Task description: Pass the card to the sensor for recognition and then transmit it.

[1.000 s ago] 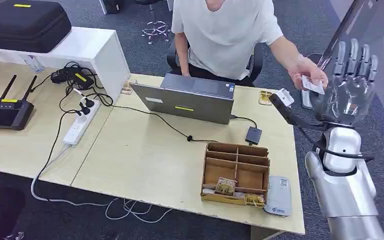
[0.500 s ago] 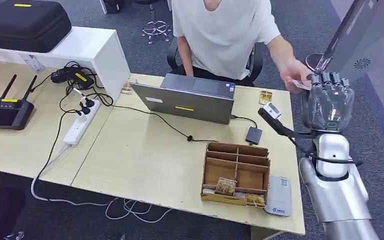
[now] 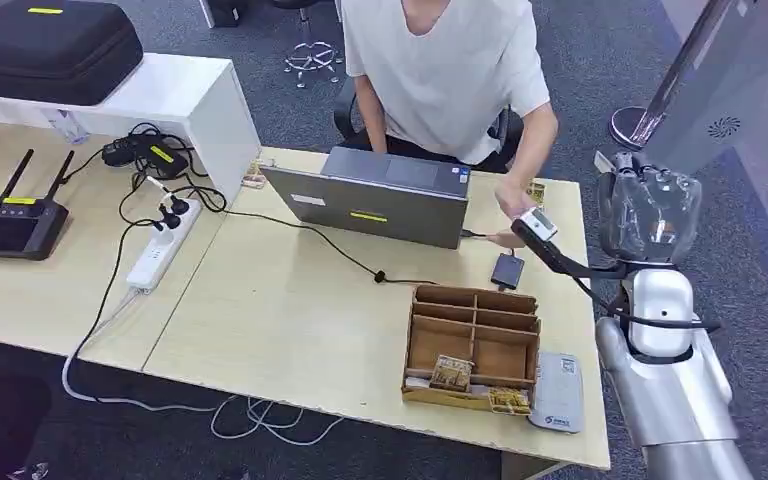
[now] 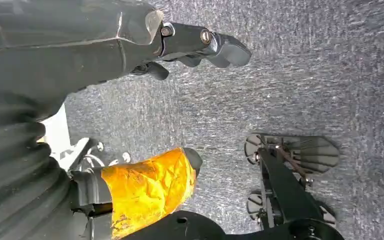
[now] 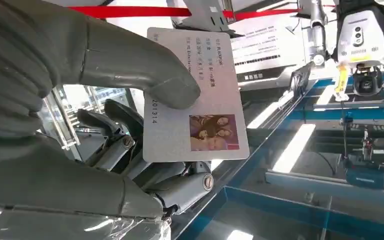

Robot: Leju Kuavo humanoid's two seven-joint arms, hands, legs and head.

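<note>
My right hand is raised beside the table's right edge, fingers curled in. In the right wrist view its thumb and fingers pinch a white card with printed text and a small photo. A pale grey flat reader lies on the table's front right corner, well below and left of that hand. My left hand hangs over grey carpet, fingers apart and holding nothing.
A person in a white shirt sits behind a grey laptop, one hand low by the laptop's right end. A wooden divided tray stands left of the reader. A small black box, cables and a power strip lie on the table.
The person put the card into my raised right hand and drew their hand back down to the table. My right hand's fingers went from spread to closed on the card, and it sank a little.
</note>
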